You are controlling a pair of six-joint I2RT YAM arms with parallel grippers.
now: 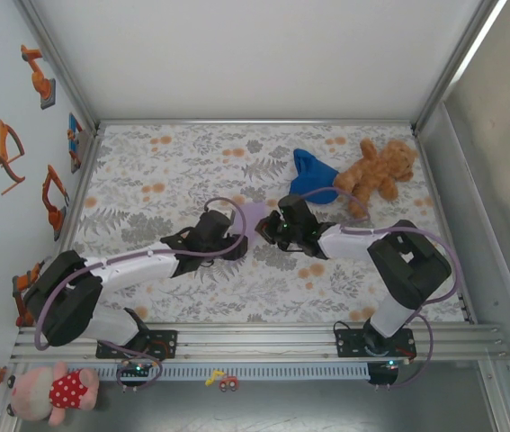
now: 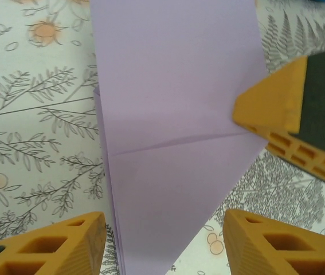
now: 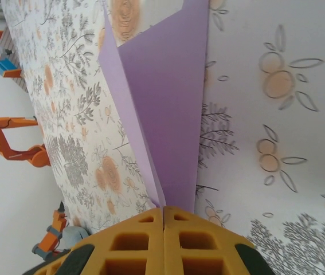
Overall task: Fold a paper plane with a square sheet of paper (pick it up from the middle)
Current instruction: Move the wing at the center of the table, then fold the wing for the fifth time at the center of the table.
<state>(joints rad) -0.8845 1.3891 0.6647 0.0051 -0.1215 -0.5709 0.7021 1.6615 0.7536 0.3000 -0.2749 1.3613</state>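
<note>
The lavender paper [image 1: 255, 214] is folded into a narrow pointed shape with a crease across it [image 2: 173, 114]. It sits mid-table between both grippers. My right gripper [image 3: 163, 211] is shut on one narrow end of the paper [image 3: 168, 103], whose folded layers fan away from the pads. My left gripper [image 2: 163, 220] stands open over the paper's other pointed end, its yellow fingers [image 2: 87, 238] on either side and apart from it. One right finger [image 2: 271, 106] shows at the paper's edge. From above, the left gripper [image 1: 237, 245] and right gripper [image 1: 271, 229] nearly meet.
A deep blue cloth [image 1: 310, 175] and a brown teddy bear [image 1: 376, 169] lie at the back right of the flowered table cover [image 1: 165, 171]. A pink stuffed toy [image 1: 52, 391] sits off the table at the near left. Metal frame rails border the table.
</note>
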